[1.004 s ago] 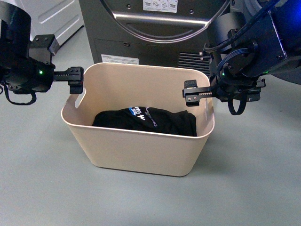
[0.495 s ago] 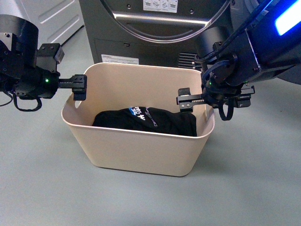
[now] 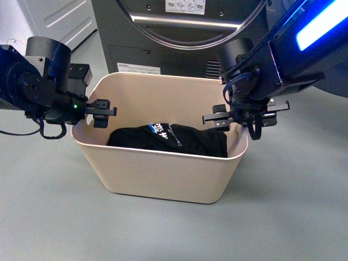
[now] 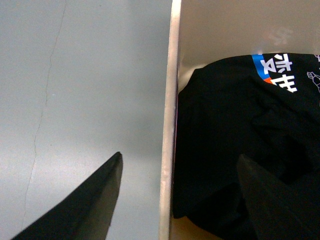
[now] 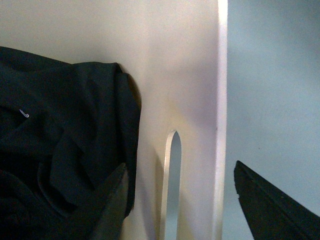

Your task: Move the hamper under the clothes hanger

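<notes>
The beige hamper (image 3: 163,174) stands on the grey floor and holds a black garment (image 3: 168,140) with blue and white print. My left gripper (image 3: 93,113) is open and straddles the rim of the hamper's left short end. In the left wrist view one finger (image 4: 95,200) is over the floor and the other over the garment (image 4: 225,125), with the rim (image 4: 170,100) between them. My right gripper (image 3: 239,122) is open and straddles the right short end. In the right wrist view it (image 5: 179,164) brackets the slot handle (image 5: 171,190) and rim (image 5: 220,100). The clothes hanger is out of view.
A dark grey laundry machine (image 3: 179,38) with a round door stands directly behind the hamper. A white cabinet (image 3: 60,19) is at the back left. Grey floor (image 3: 49,217) lies in front of the hamper and on both sides.
Both arms have swung in and lowered their grippers. Each open gripper has moved from beside the hamper's end to straddling its rim. The hamper has not moved.
</notes>
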